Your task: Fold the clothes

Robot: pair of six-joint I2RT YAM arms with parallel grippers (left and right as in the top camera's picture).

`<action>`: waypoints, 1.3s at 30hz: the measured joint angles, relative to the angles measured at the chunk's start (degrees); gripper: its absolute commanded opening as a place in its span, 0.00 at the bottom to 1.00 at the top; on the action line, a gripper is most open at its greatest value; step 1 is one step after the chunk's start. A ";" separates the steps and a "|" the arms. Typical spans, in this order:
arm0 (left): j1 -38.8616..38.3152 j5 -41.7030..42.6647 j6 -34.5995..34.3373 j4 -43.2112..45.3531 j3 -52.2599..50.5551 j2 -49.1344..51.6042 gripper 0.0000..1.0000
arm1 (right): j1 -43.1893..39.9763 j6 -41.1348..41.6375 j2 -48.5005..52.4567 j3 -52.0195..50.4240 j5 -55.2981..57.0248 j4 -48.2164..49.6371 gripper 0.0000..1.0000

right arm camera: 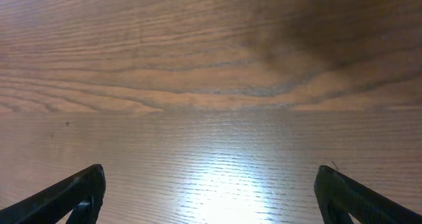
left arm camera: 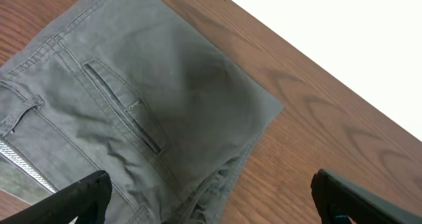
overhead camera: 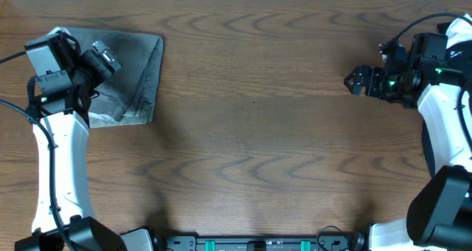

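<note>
The grey clothes (overhead camera: 140,66) lay folded at the far-left corner of the table (overhead camera: 251,133). The left gripper (overhead camera: 109,59) hung over them, its 2 fingers (left arm camera: 82,194) spread wide, gripping nothing. The right gripper (overhead camera: 354,81) gaped equally wide above the wood.

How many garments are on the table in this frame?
1. The folded grey shorts lie at the far-left corner of the table, under the open left gripper. The left arm covers part of that corner, so something small could be hidden.
</note>
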 measured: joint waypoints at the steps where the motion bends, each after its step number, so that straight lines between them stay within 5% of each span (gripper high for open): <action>1: 0.00 0.00 -0.02 0.00 0.02 0.00 0.98 | 0.74 0.00 -0.98 -0.02 0.07 -0.02 0.99; 24: 0.00 0.00 0.00 0.02 0.00 0.00 0.98 | 14.75 0.00 -39.91 -3.19 0.50 0.44 0.99; 39: 0.00 0.02 0.00 -0.02 0.00 0.02 0.98 | 15.08 0.15 -81.00 -47.50 4.59 33.79 0.99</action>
